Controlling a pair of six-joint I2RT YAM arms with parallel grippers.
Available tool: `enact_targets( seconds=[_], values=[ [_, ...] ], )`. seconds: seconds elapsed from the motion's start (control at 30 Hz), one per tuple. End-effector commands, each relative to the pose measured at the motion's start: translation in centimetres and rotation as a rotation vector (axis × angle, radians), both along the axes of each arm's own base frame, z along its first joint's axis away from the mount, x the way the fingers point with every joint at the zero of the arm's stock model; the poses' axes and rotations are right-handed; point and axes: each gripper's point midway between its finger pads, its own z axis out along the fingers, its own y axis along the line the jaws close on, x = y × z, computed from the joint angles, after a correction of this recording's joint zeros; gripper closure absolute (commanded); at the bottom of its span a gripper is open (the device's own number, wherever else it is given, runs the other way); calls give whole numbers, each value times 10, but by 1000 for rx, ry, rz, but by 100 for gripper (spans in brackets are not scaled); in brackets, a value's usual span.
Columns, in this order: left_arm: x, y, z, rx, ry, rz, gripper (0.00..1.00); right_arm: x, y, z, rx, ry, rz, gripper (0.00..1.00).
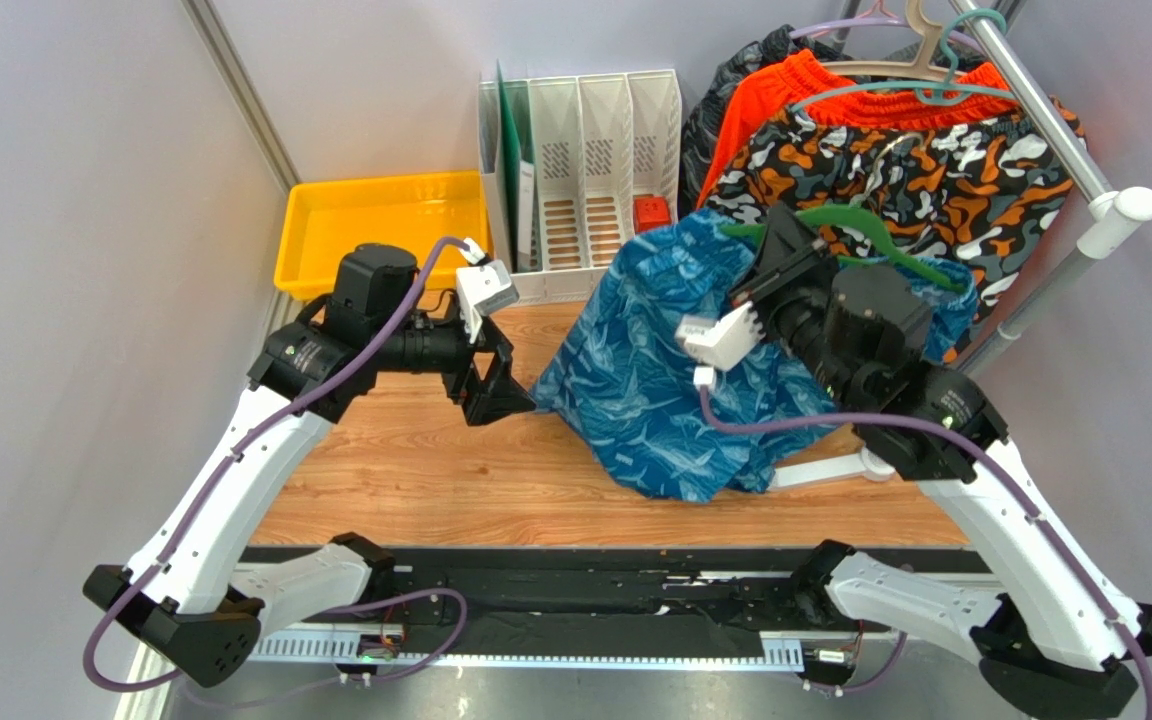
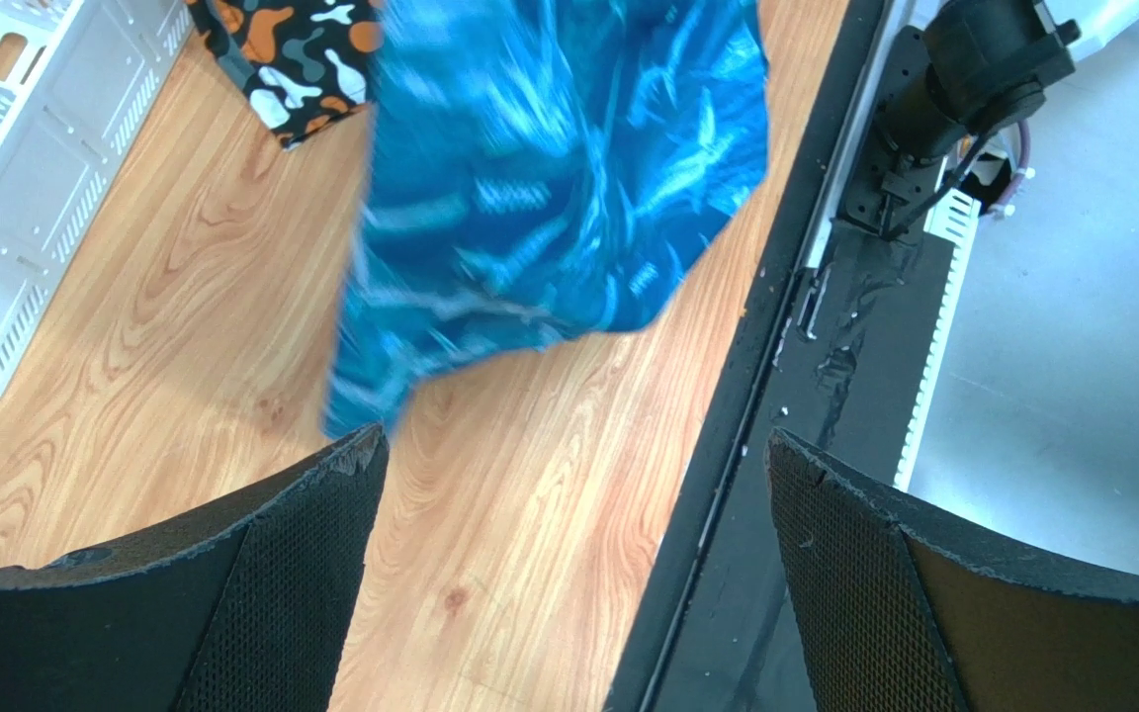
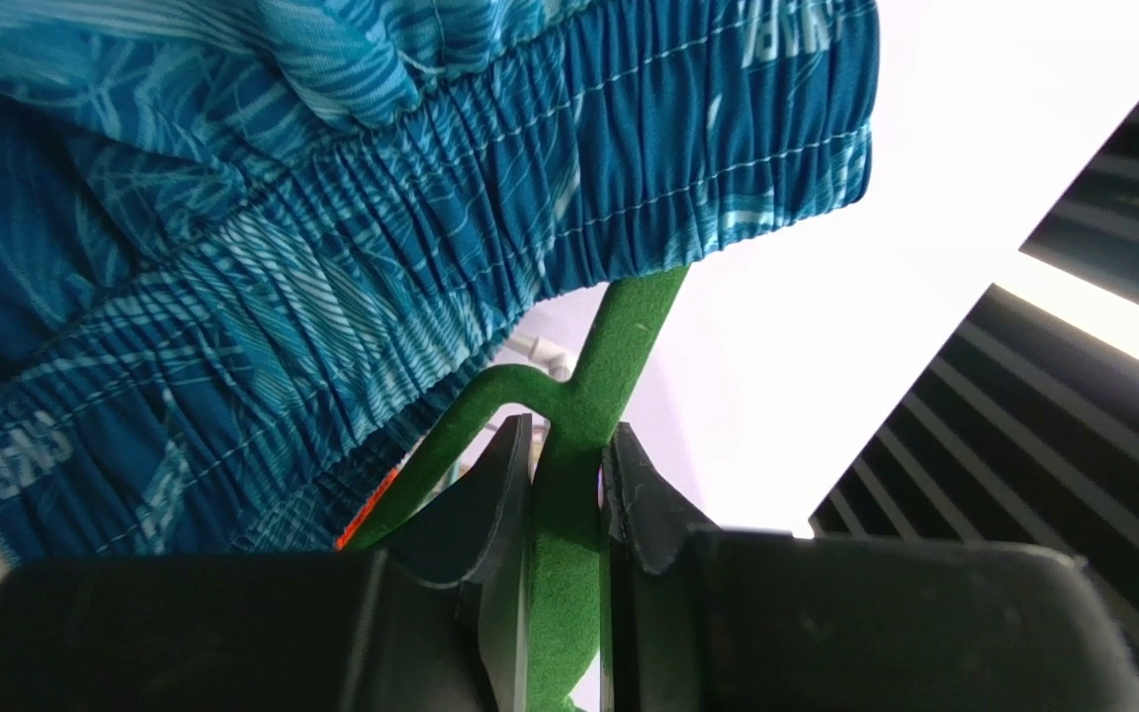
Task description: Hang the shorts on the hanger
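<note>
Right tool (image 3: 568,445) is gripping the thin dark-green plastic hanger (image 3: 628,334); left tool (image 2: 568,460), at nine o'clock, is gaping; limp blue leaf-print shorts (image 1: 657,375) are likely best pinched at the waistband (image 3: 531,193).

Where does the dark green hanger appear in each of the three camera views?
Top external: the hanger is right of centre, partly covered by the shorts.
Left wrist: not in it.
Right wrist: lower centre, its stem clamped between the fingers of the right gripper, rising into the waistband of the shorts.
Shared landmark: the blue leaf-print shorts, seen in all three views.
</note>
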Motion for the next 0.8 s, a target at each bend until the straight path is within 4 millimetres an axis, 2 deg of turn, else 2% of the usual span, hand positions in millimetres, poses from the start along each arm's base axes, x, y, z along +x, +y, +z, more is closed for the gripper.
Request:
enact_targets(
  seconds=[0.0,0.03,0.07,0.1,0.13,0.17,0.2,0.23,0.3,0.33,0.4,0.43,0.77],
  values=[
    [-2,-4,13,-36,-15,-21,1,12,-3,56,-114,-150,74,100],
    [-3,-4,12,-36,-11,-23,1,19,-15,61,-120,-156,42,100],
    [-3,-4,12,-37,-11,-24,1,27,-10,60,-120,-147,73,100],
    [-5,-4,11,-37,-9,-29,1,31,-12,62,-119,-146,72,100],
    [-6,-3,8,-33,-3,-31,1,35,-24,71,-113,-161,46,100],
    [-7,-3,8,-33,-3,-33,1,41,-17,68,-111,-151,86,100],
    [-8,-2,6,-29,-1,-31,1,45,-20,70,-113,-155,85,100],
    [-9,-1,4,-25,4,-32,1,50,-33,75,-118,-166,56,100],
    [-11,0,1,-20,11,-31,1,60,-35,76,-125,-170,67,100],
    [-12,1,0,-17,9,-31,1,63,-47,80,-131,-176,40,100],
    [-14,2,-1,-18,8,-31,1,71,-51,81,-139,-179,47,100],
    [-13,2,-1,-17,3,-31,1,74,-59,82,-143,-180,29,100],
    [-10,0,-9,2,25,-36,1,84,-84,116,-162,-250,11,100]
  ],
)
